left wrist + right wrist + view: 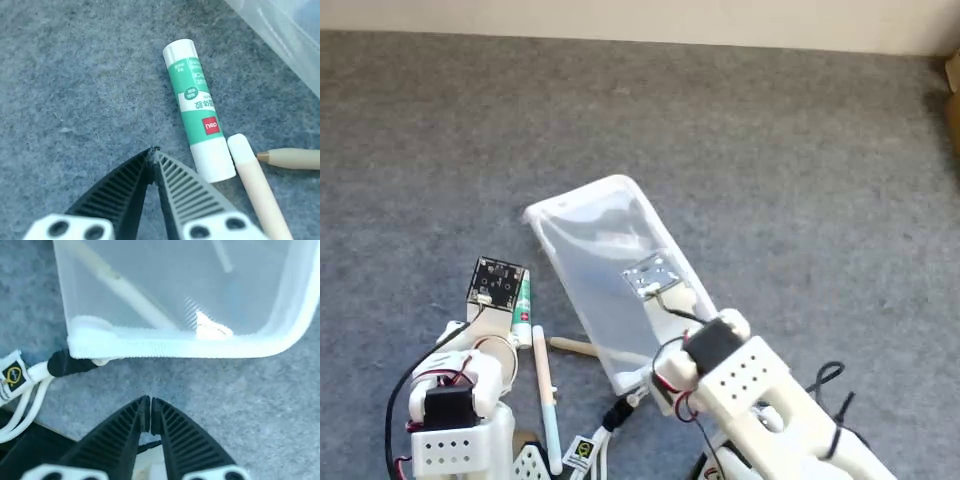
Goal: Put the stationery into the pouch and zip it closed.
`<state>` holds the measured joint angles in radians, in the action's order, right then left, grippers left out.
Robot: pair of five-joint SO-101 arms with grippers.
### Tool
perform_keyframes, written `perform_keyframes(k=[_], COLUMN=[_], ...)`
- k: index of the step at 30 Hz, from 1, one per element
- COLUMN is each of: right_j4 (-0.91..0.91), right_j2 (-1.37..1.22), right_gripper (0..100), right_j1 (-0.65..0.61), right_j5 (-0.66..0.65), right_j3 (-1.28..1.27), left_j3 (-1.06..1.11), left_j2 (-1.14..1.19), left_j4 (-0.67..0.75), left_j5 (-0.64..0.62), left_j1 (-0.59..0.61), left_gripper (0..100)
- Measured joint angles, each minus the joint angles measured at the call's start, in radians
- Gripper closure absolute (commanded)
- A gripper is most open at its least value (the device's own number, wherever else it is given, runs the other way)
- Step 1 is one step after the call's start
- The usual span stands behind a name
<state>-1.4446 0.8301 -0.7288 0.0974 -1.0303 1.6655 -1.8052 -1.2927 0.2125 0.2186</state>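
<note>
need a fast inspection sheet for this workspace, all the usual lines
surface: grey felt-like mat
job's things: translucent pouch lying flat; glue stick, white pen outside, beside it; beige pencil partly under it
clutter: nothing seen
grippers: left gripper shut, empty, by the glue stick; right gripper shut, empty, short of the pouch's edge
cables: white tagged cable by a pouch corner
surroundings: pale wall; brown box edge
</note>
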Motion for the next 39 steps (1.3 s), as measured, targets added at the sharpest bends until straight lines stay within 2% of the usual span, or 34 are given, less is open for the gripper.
perform_keyframes(k=[9, 14, 23, 34, 39], right_j4=[0.235, 0.285, 0.569, 0.597, 0.531], right_j2=[-0.133, -0.133, -0.141, -0.141, -0.040], right_gripper=[98.8, 98.8, 98.8, 99.1, 99.5], right_j1=[-0.005, 0.071, 0.164, 0.204, 0.201], right_j5=[0.000, 0.000, 0.000, 0.000, 0.000], right_j3=[-0.044, -0.044, -0.044, -0.044, -0.044], left_j3=[0.000, 0.000, 0.000, 0.000, 0.008], left_j2=[0.000, 0.000, 0.000, 0.000, 0.002], left_j4=[0.000, 0.000, 0.000, 0.000, 0.034], left_j5=[0.000, 0.000, 0.000, 0.000, 0.000], left_j1=[0.003, 0.058, 0.066, 0.066, 0.066], left_gripper=[100, 100, 100, 100, 100])
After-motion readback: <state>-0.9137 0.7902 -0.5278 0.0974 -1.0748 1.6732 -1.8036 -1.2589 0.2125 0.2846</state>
